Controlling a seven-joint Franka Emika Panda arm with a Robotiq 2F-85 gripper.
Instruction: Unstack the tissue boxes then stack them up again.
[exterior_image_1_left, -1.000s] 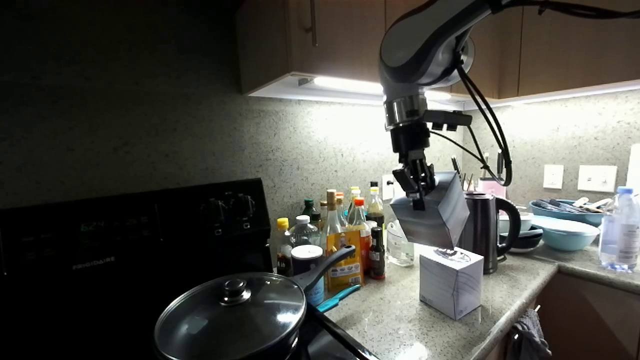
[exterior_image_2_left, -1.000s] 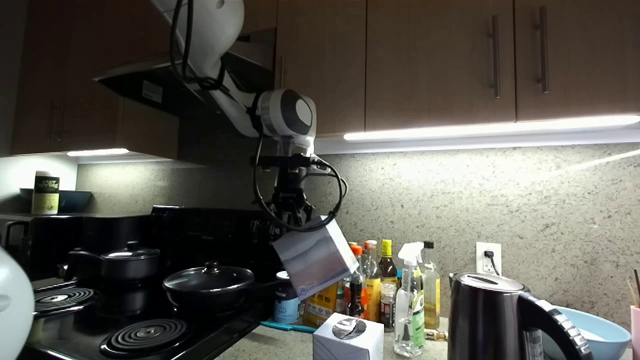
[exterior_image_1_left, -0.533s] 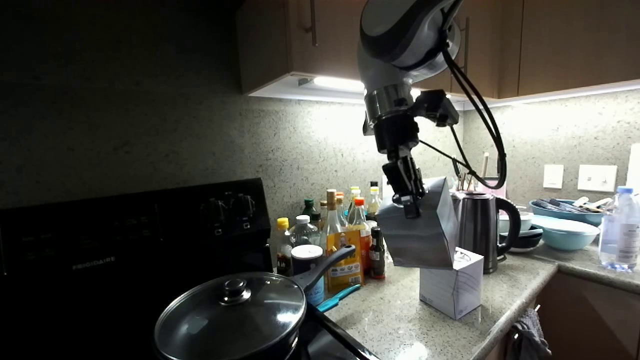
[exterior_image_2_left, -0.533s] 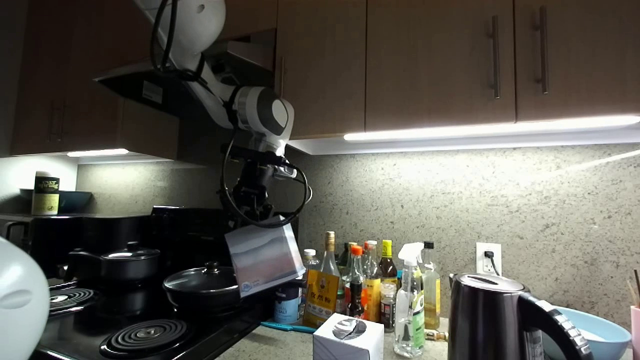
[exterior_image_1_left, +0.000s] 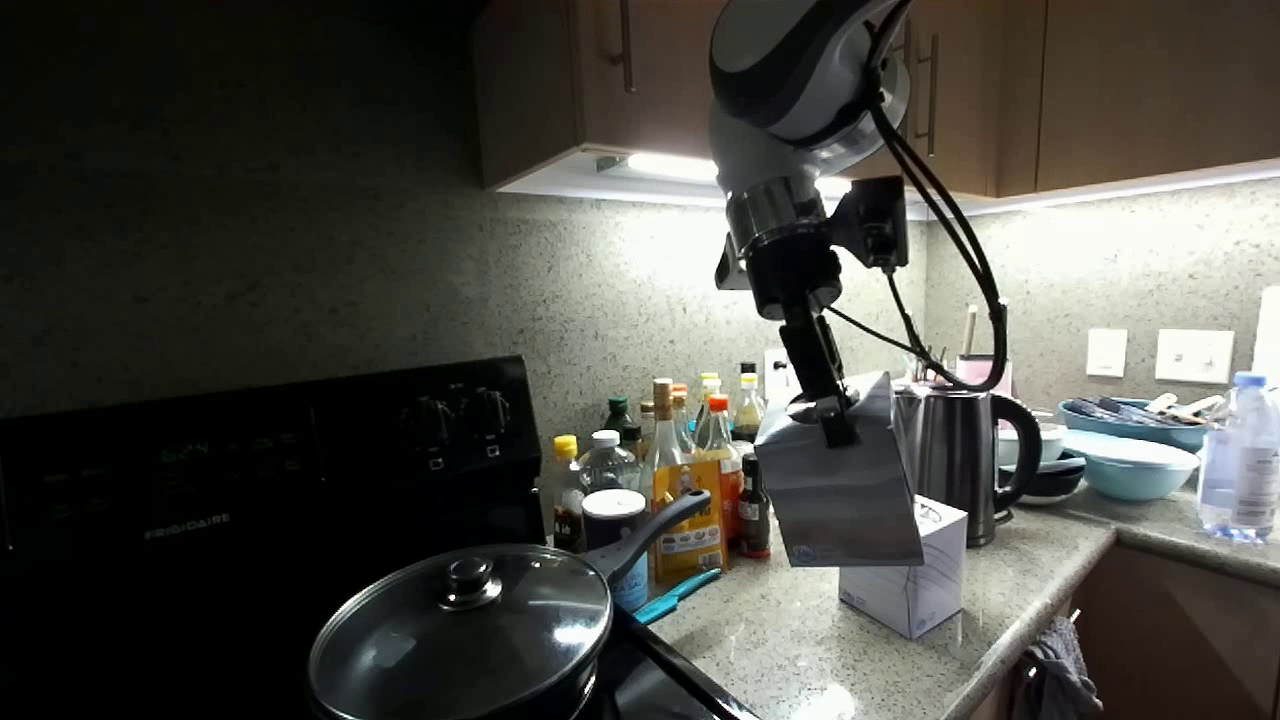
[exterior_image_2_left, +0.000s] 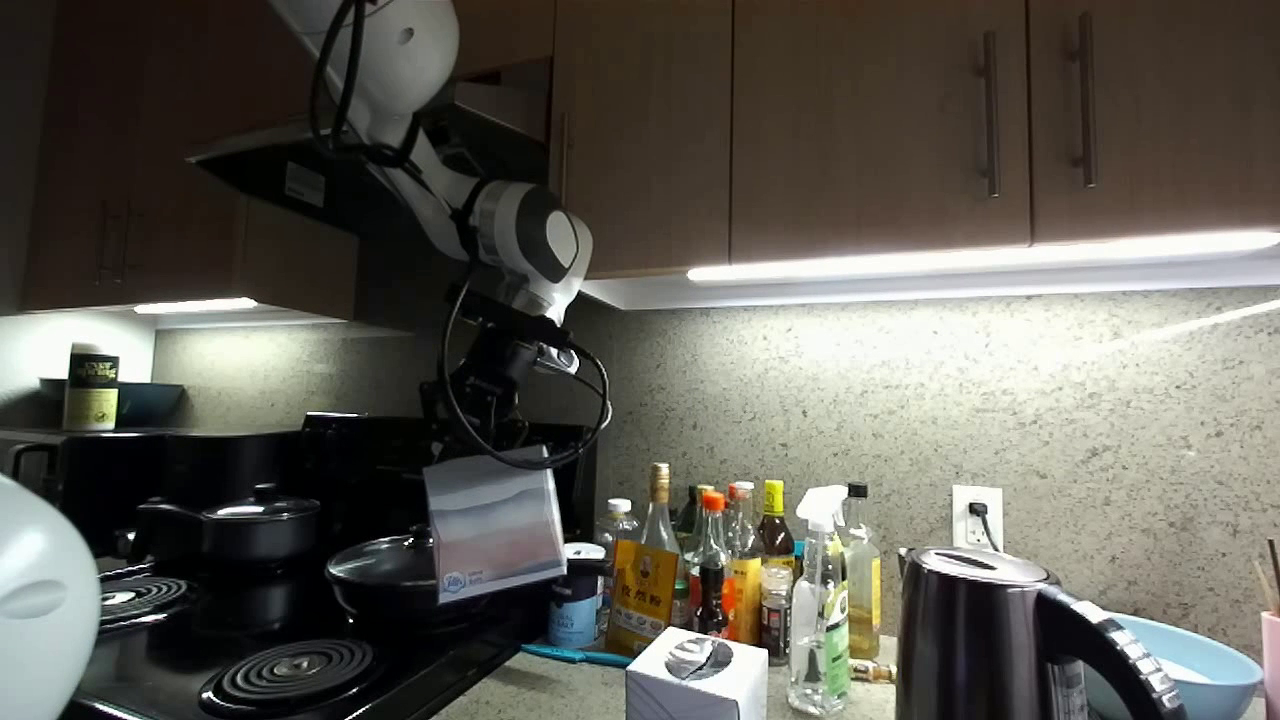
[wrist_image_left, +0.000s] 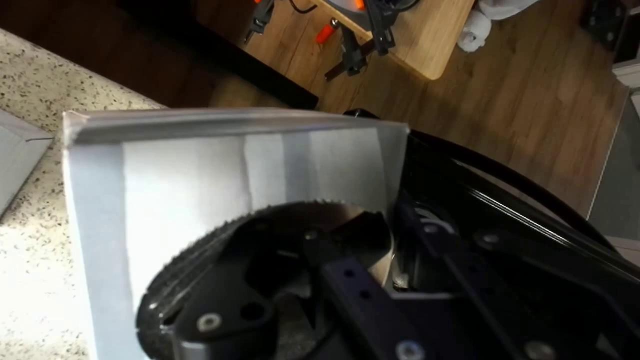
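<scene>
My gripper (exterior_image_1_left: 836, 424) is shut on one wall of a tissue box (exterior_image_1_left: 845, 510), with one finger inside its top opening and one outside. The held box hangs in the air, slightly tilted; it also shows in an exterior view (exterior_image_2_left: 500, 530) beside the stove and in the wrist view (wrist_image_left: 185, 170). The gripper (wrist_image_left: 392, 240) is dark in the wrist view. The second tissue box (exterior_image_1_left: 935, 585) stands upright on the counter, partly hidden behind the held one. It also shows in an exterior view (exterior_image_2_left: 697, 680), cut off at the bottom, and at the wrist view's left edge (wrist_image_left: 17, 152).
A steel kettle (exterior_image_1_left: 955, 455) stands behind the standing box. Several bottles (exterior_image_1_left: 695, 480) and a spray bottle (exterior_image_2_left: 820, 610) line the wall. A lidded pan (exterior_image_1_left: 470, 620) sits on the stove, its handle toward the counter. A teal knife (exterior_image_1_left: 680, 597) lies by the stove edge.
The held tissue box has moved toward the stove, and its tilt has lessened. In the last half second it mostly turned. The standing box has not moved.
</scene>
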